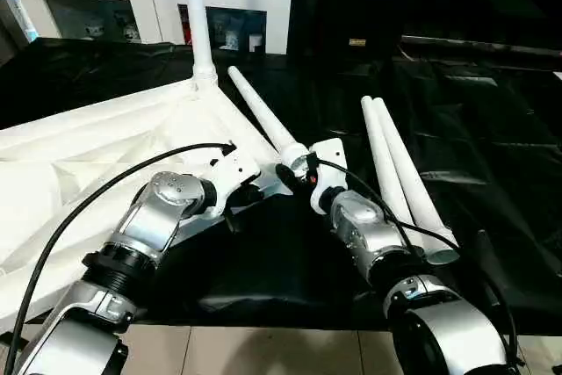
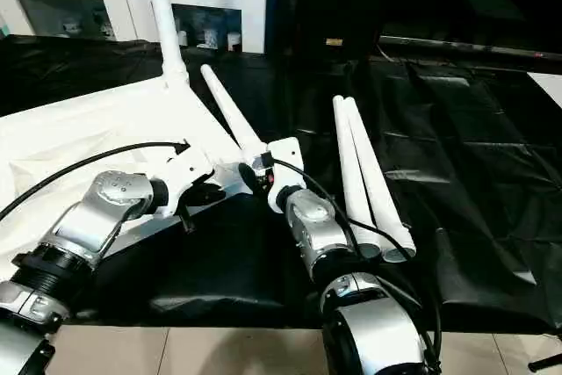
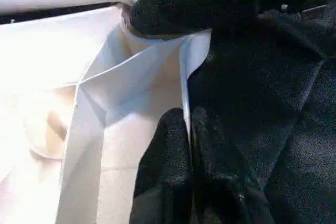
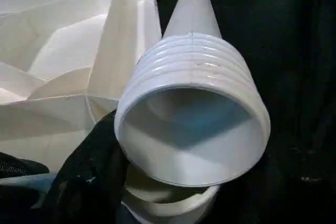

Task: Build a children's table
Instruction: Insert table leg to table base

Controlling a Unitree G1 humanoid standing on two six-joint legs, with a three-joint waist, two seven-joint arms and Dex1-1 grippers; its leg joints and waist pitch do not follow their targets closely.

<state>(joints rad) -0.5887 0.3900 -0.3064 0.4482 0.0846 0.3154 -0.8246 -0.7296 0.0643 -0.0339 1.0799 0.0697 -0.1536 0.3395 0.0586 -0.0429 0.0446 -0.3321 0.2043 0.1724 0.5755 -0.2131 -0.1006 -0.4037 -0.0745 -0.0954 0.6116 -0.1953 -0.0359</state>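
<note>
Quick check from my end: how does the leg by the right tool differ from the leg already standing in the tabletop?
The leg by the right tool lies slanted over the black cover, its ribbed wide end at the tool; the standing leg is upright. The standing leg sits in a far corner socket of the upturned tabletop; the other is not yet in a socket. Both are white tapered tubes.

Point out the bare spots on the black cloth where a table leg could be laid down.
Bare black cloth lies right of the two loose legs, and more in front of the tabletop edge, between the forearms. It is crowded around the near corner, where both grippers and the held leg meet.
</note>
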